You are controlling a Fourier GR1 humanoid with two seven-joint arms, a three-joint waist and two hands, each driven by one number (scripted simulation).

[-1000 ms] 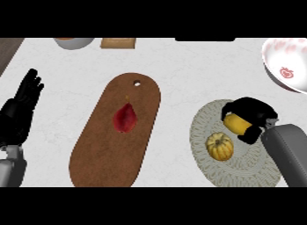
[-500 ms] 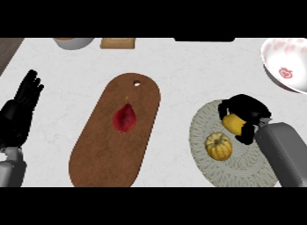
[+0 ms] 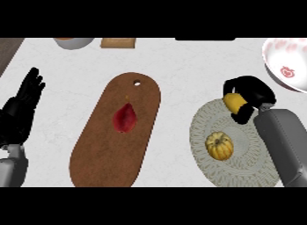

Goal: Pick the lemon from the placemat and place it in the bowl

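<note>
The grey-white counter [image 3: 181, 61] carried a long brown cutting board [image 3: 107, 145] with a red, leaf-shaped item [image 3: 125, 117] lying on it, and to its right the round woven placemat [image 3: 243, 169]. At the upper right edge stood the white bowl [image 3: 292, 66] with red markings, well apart from the mat's middle but near its upper rim. Compared with a second earlier, the right hand [image 3: 250, 94] had risen and shifted toward the bowl: it had sat over the mat's upper part, and now it hung at the mat's upper edge with its fingers curled round the lemon [image 3: 233, 102], whose yellow showed between thumb and fingers. That suggested the grasp was made and the lift was under way, so the carry to the bowl was probably the step in hand, with the release not yet done. A small yellow-orange pumpkin-like item [image 3: 219, 146] lay on the mat, unmoved across the three moments. The left hand [image 3: 19, 110] rested open at the left edge, fingers up, as before.
</note>
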